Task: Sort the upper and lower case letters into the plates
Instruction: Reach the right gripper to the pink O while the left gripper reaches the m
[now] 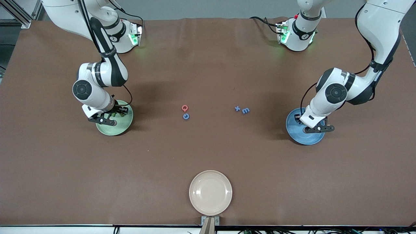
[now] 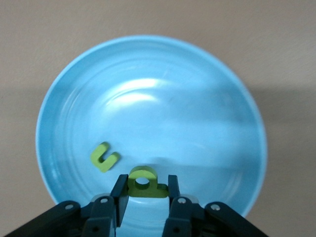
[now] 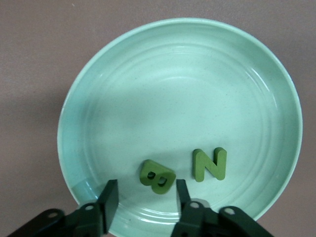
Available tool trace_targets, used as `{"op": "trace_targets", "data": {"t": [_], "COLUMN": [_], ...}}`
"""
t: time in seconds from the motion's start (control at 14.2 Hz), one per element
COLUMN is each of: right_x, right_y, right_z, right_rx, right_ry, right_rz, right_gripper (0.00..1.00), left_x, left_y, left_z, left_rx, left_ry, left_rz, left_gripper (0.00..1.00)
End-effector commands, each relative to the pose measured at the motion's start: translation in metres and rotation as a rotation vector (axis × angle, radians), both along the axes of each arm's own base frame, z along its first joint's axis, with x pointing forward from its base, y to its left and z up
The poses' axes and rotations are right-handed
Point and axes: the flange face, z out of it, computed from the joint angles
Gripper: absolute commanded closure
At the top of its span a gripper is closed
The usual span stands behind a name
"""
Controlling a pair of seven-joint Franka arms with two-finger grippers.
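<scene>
Front view: pale green plate (image 1: 114, 130) left of centre under right gripper (image 3: 144, 197), fingers parted; holds loose green B (image 3: 157, 176) and N (image 3: 210, 164). Blue plate (image 1: 305, 138) at right holds green u (image 2: 104, 156); left gripper (image 2: 145, 190) clamps green p (image 2: 144, 182). Mid-frame on table (image 1: 208, 149): red Q (image 1: 184, 108), blue C (image 1: 186, 116), x (image 1: 237, 109), m (image 1: 246, 110). Cream plate (image 1: 210, 192) bottom centre.

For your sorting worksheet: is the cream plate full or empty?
Empty. The front view shows the cream plate bare; green letters lie only in the green plate and the blue plate.
</scene>
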Motion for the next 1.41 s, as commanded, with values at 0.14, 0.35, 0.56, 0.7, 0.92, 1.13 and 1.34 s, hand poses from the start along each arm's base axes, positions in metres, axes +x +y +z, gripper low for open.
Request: {"op": "trace_targets", "data": {"t": [0.14, 0.35, 0.56, 0.7, 0.92, 1.13, 1.34], "right_x": [-0.005, -0.011, -0.024, -0.037, -0.047, -0.047, -0.048], "right_y": [0.078, 0.144, 0.193, 0.236, 0.284, 0.316, 0.334], "right_z": [0.026, 0.029, 0.01, 0.002, -0.005, -0.015, -0.026], "right_rx": [-0.002, -0.016, -0.033, -0.04, -0.003, 0.014, 0.014], "right_ry": [-0.036, -0.079, -0.125, -0.146, -0.139, -0.142, -0.144], "right_rz": [-0.119, -0.195, -0.237, -0.247, -0.234, -0.2, -0.168], "right_gripper": [0.0, 0.0, 0.0, 0.0, 0.0, 0.0, 0.02], "left_x": [-0.017, -0.016, -0.016, -0.014, -0.009, -0.005, -0.008], "left_y": [0.009, 0.008, 0.008, 0.01, 0.004, -0.029, -0.089], "left_z": [-0.006, -0.012, -0.013, -0.01, 0.006, 0.03, 0.053], "left_rx": [0.013, -0.008, -0.009, -0.007, 0.01, 0.017, 0.018], "left_ry": [0.012, 0.011, 0.013, 0.006, -0.028, -0.05, -0.053], "left_rz": [-0.036, -0.036, -0.036, -0.033, -0.03, -0.024, 0.067], "left_gripper": [0.82, 0.8, 0.77, 0.45, 0.0, 0.0, 0.0]}}
